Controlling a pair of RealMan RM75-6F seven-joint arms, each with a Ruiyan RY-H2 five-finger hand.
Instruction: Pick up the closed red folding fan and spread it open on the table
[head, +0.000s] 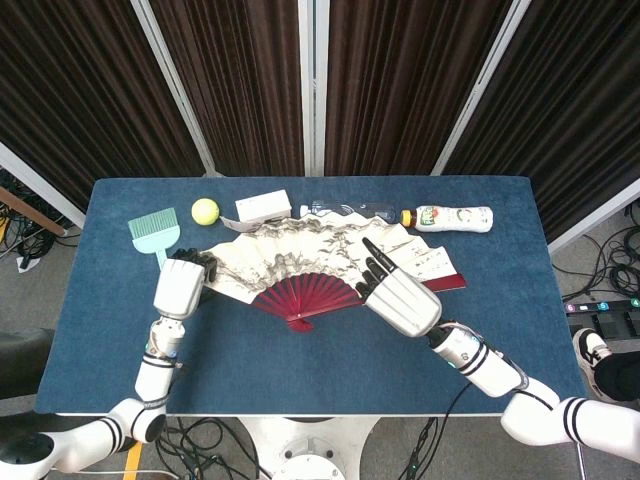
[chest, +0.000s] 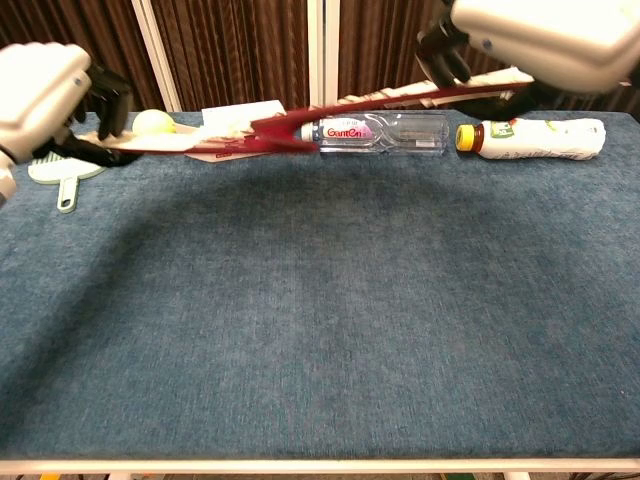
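The red folding fan (head: 320, 255) is spread wide, with a cream painted leaf and red ribs meeting at a pivot toward the table's front. My left hand (head: 182, 286) grips its left end. My right hand (head: 400, 300) holds the right side, fingers lying over the ribs. In the chest view the fan (chest: 290, 135) shows nearly edge-on as a red line above the blue table (chest: 320, 300). There it runs from my left hand (chest: 45, 100) up to my right hand (chest: 540, 40), and a shadow lies under it.
Along the table's far edge lie a green brush (head: 155, 228), a yellow ball (head: 205, 210), a white box (head: 262, 206), a clear water bottle (head: 350, 208) and a yellow-capped drink bottle (head: 450, 217). Dark curtains stand behind.
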